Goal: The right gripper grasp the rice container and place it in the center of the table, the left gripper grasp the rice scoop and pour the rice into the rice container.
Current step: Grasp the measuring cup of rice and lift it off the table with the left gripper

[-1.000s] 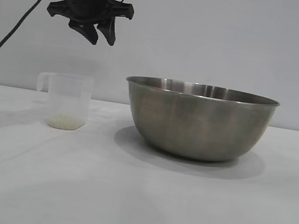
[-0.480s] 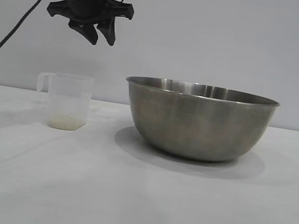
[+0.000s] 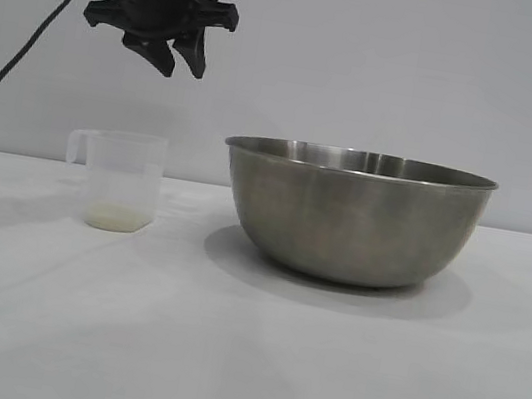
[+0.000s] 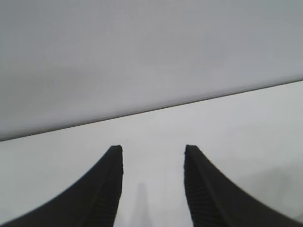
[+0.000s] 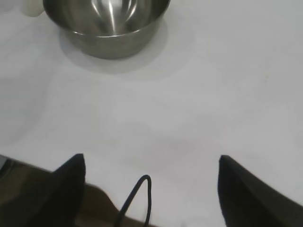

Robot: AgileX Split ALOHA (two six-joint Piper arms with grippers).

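The steel rice container (image 3: 352, 216) stands on the white table (image 3: 241, 358), right of centre; it also shows in the right wrist view (image 5: 106, 23). The translucent rice scoop (image 3: 119, 180) stands upright to its left, with a thin layer of rice (image 3: 115, 219) at its bottom. My left gripper (image 3: 174, 56) hangs open and empty well above the scoop; its wrist view (image 4: 151, 151) shows only table and wall. My right gripper (image 5: 151, 161) is open and empty, far back from the container, and is out of the exterior view.
A black cable (image 5: 137, 198) loops between the right fingers, over a brown table edge (image 5: 94, 203). The left arm's cable (image 3: 13, 68) hangs at the far left.
The left gripper has risen very slightly above the scoop. The scoop and container have not moved.
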